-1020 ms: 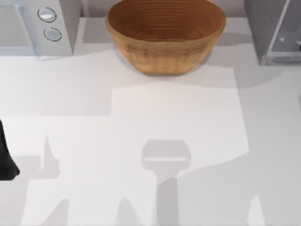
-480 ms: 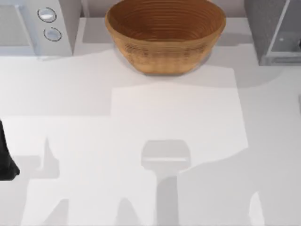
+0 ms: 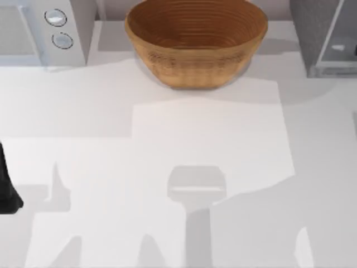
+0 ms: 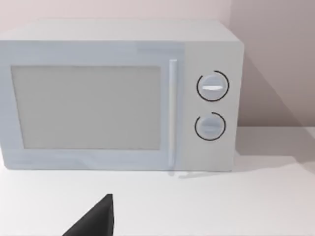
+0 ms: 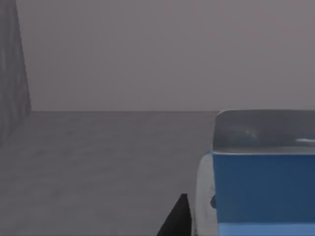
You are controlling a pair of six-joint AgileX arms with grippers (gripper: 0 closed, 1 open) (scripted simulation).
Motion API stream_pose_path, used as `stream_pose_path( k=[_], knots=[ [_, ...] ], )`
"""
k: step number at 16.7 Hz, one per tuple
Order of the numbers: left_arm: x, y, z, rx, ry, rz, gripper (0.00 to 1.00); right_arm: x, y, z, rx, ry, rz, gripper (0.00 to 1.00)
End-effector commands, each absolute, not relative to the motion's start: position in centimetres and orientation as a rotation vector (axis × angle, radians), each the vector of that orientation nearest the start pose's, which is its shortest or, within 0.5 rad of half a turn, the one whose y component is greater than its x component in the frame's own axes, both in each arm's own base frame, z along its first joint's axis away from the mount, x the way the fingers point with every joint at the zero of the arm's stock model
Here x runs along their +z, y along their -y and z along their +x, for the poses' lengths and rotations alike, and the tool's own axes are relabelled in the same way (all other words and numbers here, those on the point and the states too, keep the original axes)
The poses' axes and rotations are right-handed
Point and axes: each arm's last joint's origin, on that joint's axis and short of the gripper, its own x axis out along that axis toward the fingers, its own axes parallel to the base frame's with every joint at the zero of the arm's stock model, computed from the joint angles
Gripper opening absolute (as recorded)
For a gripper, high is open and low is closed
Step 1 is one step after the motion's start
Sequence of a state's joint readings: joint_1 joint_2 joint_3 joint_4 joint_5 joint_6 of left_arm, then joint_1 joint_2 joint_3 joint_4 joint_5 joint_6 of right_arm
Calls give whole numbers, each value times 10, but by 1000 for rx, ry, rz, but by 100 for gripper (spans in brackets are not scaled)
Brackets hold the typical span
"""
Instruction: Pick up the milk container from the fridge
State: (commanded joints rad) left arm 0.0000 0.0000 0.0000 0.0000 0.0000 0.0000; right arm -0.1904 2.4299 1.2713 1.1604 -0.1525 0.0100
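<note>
Grey fridge [image 3: 315, 33] interior: right gripper's finger [image 5: 177, 219] beside milk container [image 5: 263, 187], grip unclear; left arm [image 3: 8, 190] parked.

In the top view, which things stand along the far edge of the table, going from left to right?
White microwave → brown woven basket → dark grey fridge.
</note>
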Motion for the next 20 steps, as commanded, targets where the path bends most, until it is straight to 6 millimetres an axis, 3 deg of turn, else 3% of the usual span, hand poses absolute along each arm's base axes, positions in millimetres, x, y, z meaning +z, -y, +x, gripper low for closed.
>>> stream_pose_path(
  k=[2,3,12,18,20],
  knots=[
    [160,1,106,0,0,0,100,71,80,470,-10,0,-1,2],
    [160,1,106,0,0,0,100,71,80,470,-10,0,-1,0],
    [160,1,106,0,0,0,100,73,82,470,-13,1,1,0],
    [160,1,106,0,0,0,100,116,82,470,-14,1,0,0],
    [160,1,106,0,0,0,100,122,82,470,-13,1,0,0]
  ],
)
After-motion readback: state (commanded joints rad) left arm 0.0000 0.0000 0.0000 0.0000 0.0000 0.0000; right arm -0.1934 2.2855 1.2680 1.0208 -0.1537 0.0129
